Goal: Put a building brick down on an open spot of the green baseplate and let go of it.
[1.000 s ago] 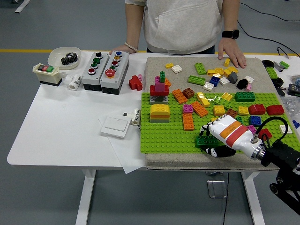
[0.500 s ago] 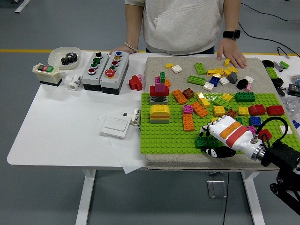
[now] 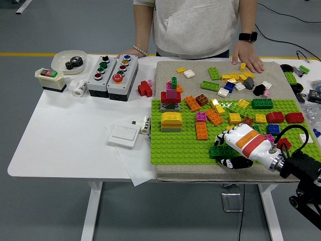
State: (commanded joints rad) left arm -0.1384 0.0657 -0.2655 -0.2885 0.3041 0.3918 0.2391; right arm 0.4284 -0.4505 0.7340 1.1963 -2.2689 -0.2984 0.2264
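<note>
R hand (image 3: 234,145) comes in from lower right of frame, white shell w/ orange stripe on the back, black forearm behind it; fingers (image 3: 221,139) curled down over a dark green brick (image 3: 218,151) at the near edge of the green baseplate (image 3: 175,145), lower centre-right. Brick sits flat on the plate studs, hand on top of it, fingers pinching it from above w/ thumb low on the near side; can't tell how tight the contact is. L hand not in frame. Baseplate lies on a beige mat (image 3: 200,170) covering the right half of the white table (image 3: 70,135). On the plate: yellow dome brick (image 3: 171,119) on a grey base at left, orange brick (image 3: 201,130) centre, 2 red bricks (image 3: 284,117) at right, dark green long brick (image 3: 262,104) upper right, red/pink/green stack (image 3: 171,95) at the plate's upper left corner. Loose bricks scattered on the mat above the plate, upper centre. Left part of table: 2 grey button boxes (image 3: 112,73), white bowl w/ black gear (image 3: 69,61) upper left, white wall switch (image 3: 124,134) on paper, centre left. Person stands at far side, top of frame; one hand (image 3: 247,54) w/ black watch rests flat on the mat's top right, other hand (image 3: 129,51) on the table edge near the button boxes.
</note>
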